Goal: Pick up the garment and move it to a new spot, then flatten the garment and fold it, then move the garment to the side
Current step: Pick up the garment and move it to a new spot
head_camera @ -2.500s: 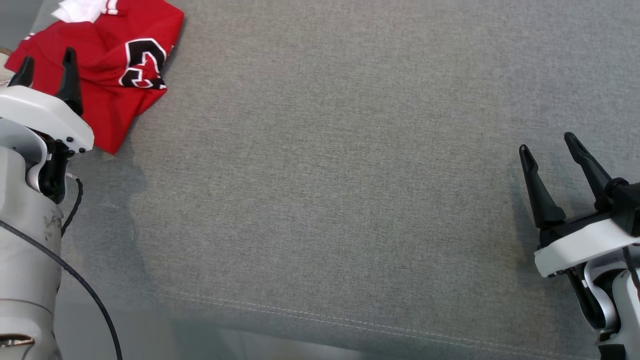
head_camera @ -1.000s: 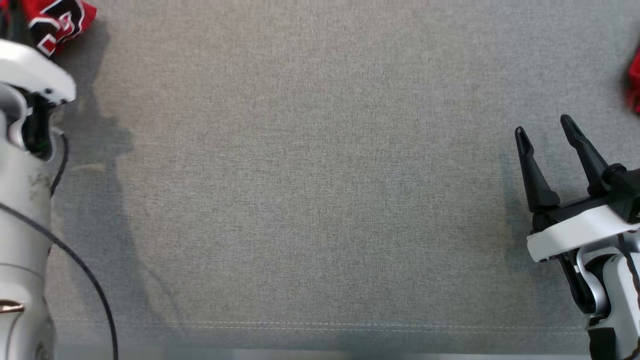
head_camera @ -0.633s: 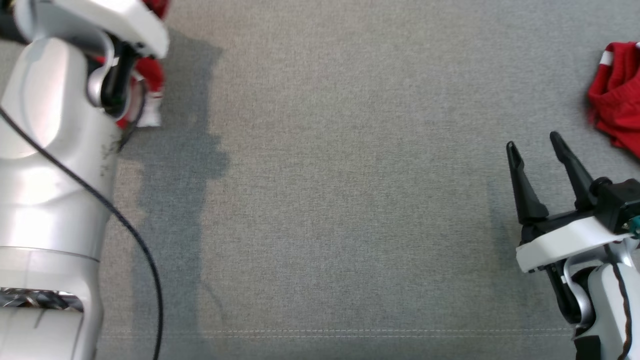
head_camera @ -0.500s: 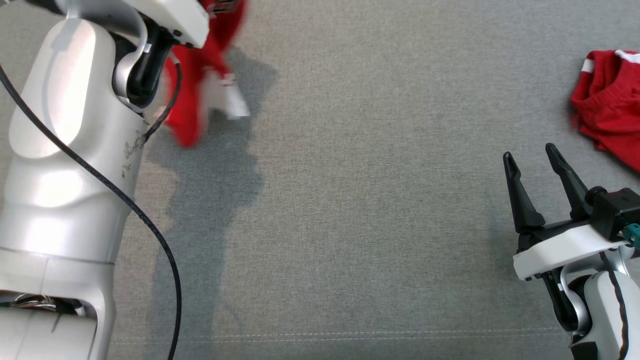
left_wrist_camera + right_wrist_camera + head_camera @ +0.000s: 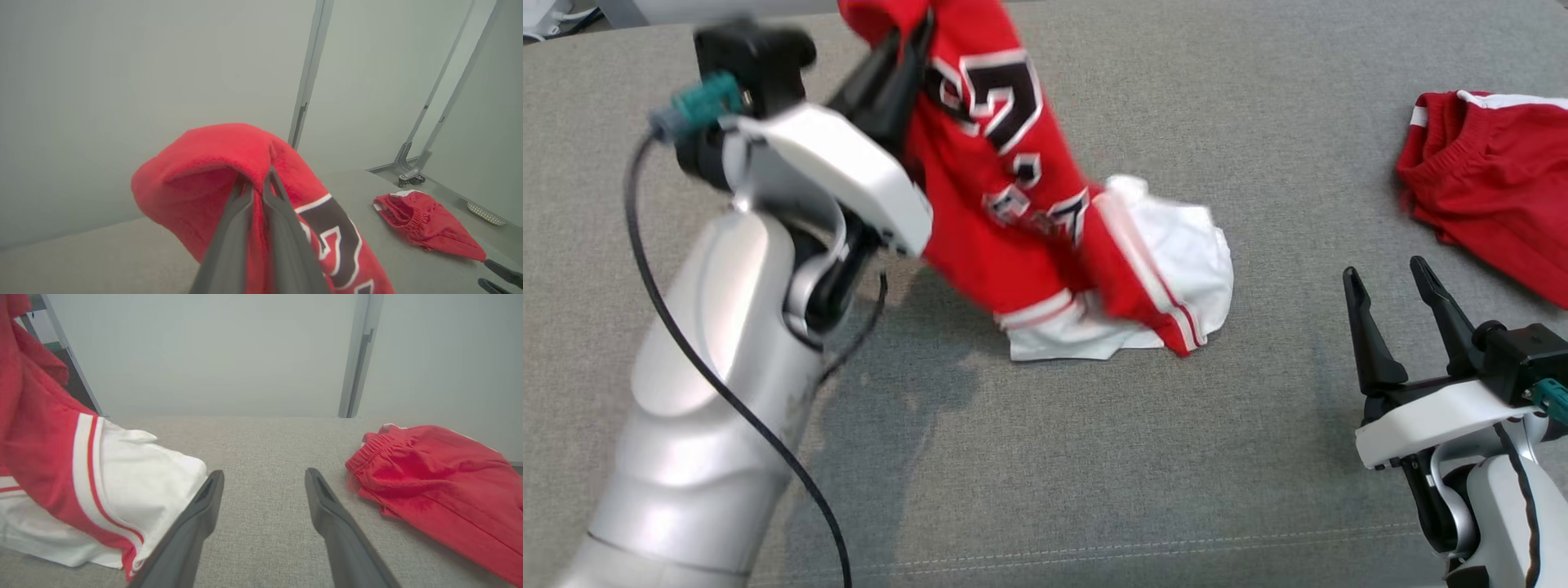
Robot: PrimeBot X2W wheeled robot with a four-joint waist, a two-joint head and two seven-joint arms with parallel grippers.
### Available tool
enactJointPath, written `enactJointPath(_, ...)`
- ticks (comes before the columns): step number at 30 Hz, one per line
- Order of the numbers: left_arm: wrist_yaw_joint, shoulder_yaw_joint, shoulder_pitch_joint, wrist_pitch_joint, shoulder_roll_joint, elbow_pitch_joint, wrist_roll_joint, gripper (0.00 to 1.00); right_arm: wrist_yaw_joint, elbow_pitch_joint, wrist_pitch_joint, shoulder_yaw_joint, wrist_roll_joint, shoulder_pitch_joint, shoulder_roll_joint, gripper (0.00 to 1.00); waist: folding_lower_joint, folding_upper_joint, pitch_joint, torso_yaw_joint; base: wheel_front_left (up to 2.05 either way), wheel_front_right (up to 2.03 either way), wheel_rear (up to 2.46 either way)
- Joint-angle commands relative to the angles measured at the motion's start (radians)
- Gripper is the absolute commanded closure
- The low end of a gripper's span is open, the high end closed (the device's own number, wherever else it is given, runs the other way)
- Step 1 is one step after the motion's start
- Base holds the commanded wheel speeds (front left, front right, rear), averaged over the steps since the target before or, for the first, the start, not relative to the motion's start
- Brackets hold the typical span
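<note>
Clamped in left gripper [image 5: 911, 33]: red jersey [image 5: 980, 204], lifted, hem touching centre of grey fabric top [image 5: 1094, 457]. Near right edge: right gripper [image 5: 1384, 269], wide, empty.

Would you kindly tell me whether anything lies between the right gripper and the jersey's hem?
Nothing visible does: bare grey upholstery lies between the open right gripper and the white hem of the red jersey. The red shorts lie on the gripper's other side, off that path.

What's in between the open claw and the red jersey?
Just bare grey cloth surface lies between the right gripper and the jersey, seen in the head view.
</note>
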Motion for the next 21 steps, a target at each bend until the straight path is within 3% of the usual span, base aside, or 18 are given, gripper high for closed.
enactJointPath(1,0.008,0.022,0.02,-0.018,0.032,-0.001,0.0,1.0,0.004,-0.013,-0.016,0.017,0.009,-0.003,-0.007,0.0,0.0,-0.0001,-0.001,-0.003,0.0,0.0,0.0)
enactJointPath(11,0.046,-0.003,0.114,-0.196,0.025,0.321,0.062,1.0,0.004,0.01,-0.02,0.024,0.017,-0.013,-0.007,0.0,0.0,-0.0001,-0.008,-0.025,0.0,0.0,0.0)
enactJointPath(12,0.047,-0.008,0.117,-0.209,0.024,0.35,0.068,0.61,0.004,0.012,-0.02,0.023,0.017,-0.012,-0.007,0.0,0.0,-0.0001,-0.009,-0.025,0.0,0.0,0.0)
enactJointPath(13,0.049,-0.01,0.121,-0.218,0.022,0.381,0.07,0.0,0.004,0.014,-0.02,0.022,0.018,-0.011,-0.008,0.0,0.0,-0.0001,-0.012,-0.024,0.0,0.0,0.0)
enactJointPath(21,0.073,-0.009,0.161,-0.32,0.023,0.534,0.085,0.0,0.004,0.013,-0.021,0.003,0.014,-0.006,-0.01,0.0,0.0,-0.0001,-0.065,-0.011,0.0,0.0,0.0)
